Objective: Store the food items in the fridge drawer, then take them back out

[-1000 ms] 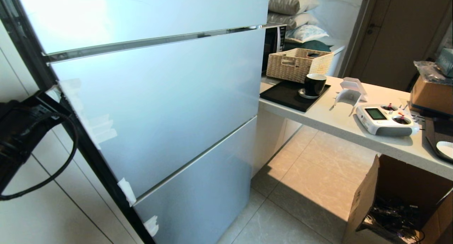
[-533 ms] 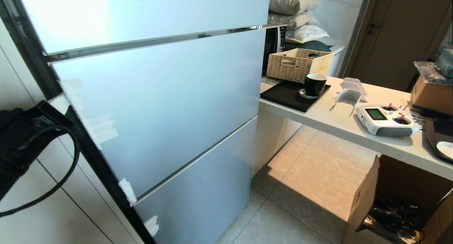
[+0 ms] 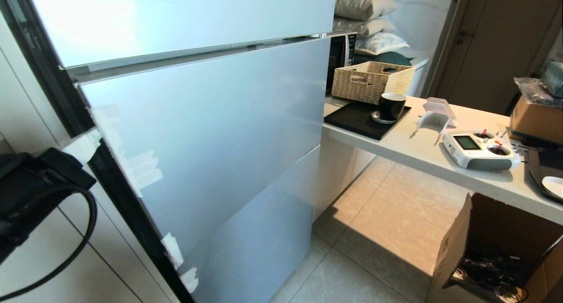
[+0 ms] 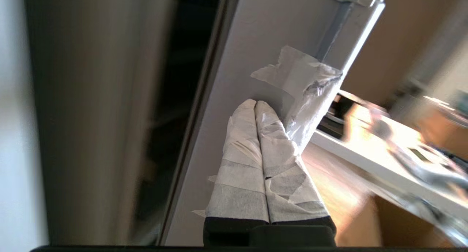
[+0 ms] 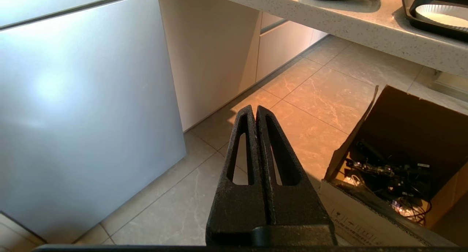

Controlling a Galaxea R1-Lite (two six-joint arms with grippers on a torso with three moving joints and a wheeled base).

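Fridge door (image 3: 206, 131) ajar, contents unseen

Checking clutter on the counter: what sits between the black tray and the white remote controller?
In the head view, a white plastic stand sits between the black tray and the remote controller.

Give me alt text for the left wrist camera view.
The left pincer, its tape-wrapped fingers pressed together, rests its tips against the edge of the grey fridge door beside a strip of crumpled tape. The door stands slightly ajar, showing a dark gap.
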